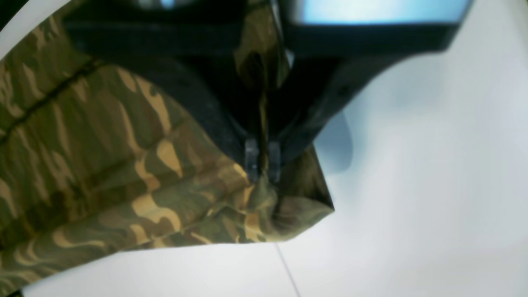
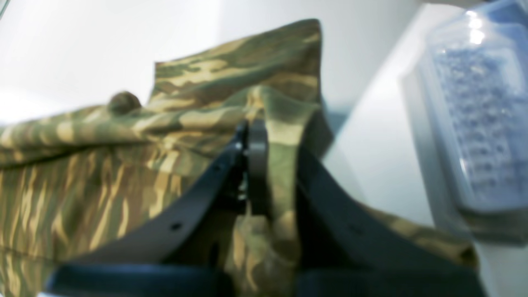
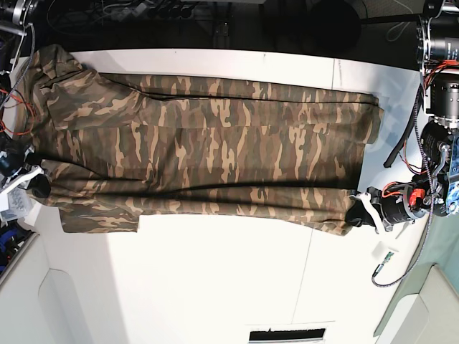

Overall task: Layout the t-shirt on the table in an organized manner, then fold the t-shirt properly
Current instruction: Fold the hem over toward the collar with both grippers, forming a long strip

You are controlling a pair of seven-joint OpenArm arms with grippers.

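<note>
The left tool [image 1: 262, 167] is clamped on a corner of the shirt [image 1: 103, 156]: in its wrist view the two pads are pressed together with a pinch of camouflage cloth between them, and the corner hangs just below, off the white tabletop [image 1: 412, 206]. The right tool [image 2: 252, 165] is likewise closed on cloth, a folded ridge of fabric gripped between its black fingers, with more shirt bunched up behind at 12 o'clock.

In the base view the left tool [image 3: 356, 213] sits at about 3 o'clock on the shirt's near edge, and the right tool [image 3: 37, 185] at 9 o'clock, by the sleeve. Between them the shirt [image 3: 215, 143] lies stretched lengthwise across the far half of the tabletop [image 3: 215, 287], mostly flat, with the near long edge raised along the line between the two grips.

This looks like a lengthwise fold in hand, both grips holding the near edge. To do it well, I would keep both tools at equal height and keep the cloth between them lightly taut, so the edge travels as one straight line toward 12 o'clock. Carry it over evenly; if one side leads, the fold will skew. The sleeve at 9 o'clock looks rumpled and could tuck under crookedly, so it needs watching. Lower the edge until it rests on the cloth before letting go, and release both sides together.
</note>
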